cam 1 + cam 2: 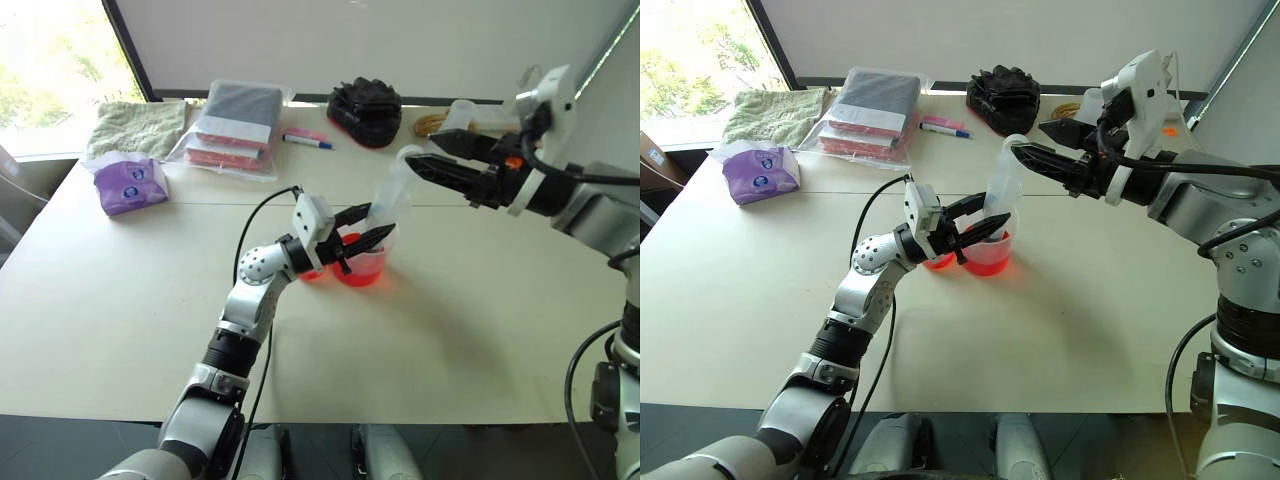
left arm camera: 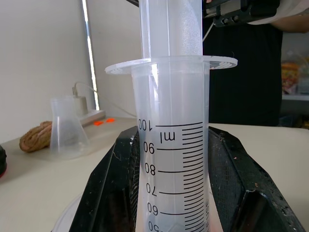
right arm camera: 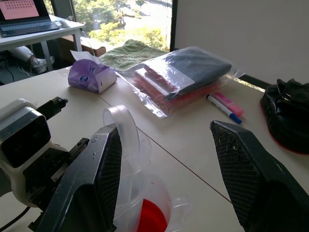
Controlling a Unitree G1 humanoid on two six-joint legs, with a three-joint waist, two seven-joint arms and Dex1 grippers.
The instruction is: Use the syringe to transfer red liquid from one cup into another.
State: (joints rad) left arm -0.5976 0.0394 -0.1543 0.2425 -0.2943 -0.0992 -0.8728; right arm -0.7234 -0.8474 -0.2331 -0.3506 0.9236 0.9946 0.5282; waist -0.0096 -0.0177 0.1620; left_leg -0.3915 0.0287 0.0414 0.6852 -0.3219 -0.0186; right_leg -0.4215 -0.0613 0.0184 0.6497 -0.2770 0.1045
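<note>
So, cream table (image 1: pixel 120 330) first: clutter sat along the far edge, the working cluster near the middle. The wide spouted cup (image 1: pixel 362 268) with red liquid (image 3: pixel 150 216) stood there, and the narrower cup (image 1: pixel 311 272) stood just beside it on the robot's left, mostly hidden by the left gripper (image 1: pixel 368 236). That gripper was clamped on the barrel of the syringe (image 1: pixel 392 196), tip down inside the wide cup. Long axis ran near upright, leaning up toward the robot's right, so the plunger head pointed at the right gripper (image 1: pixel 425 165). The right gripper's jaws stood spread, one finger (image 3: pixel 87 179) touching or nearly touching the plunger's top flange, nothing pinched. My read: the right arm was the one placed to work the plunger. Legible text: barrel scale "100 ml", then 90, 80, 70, 60, 50 going down. Small stuff: a blue-capped pen (image 1: pixel 306 141) far back.
</note>
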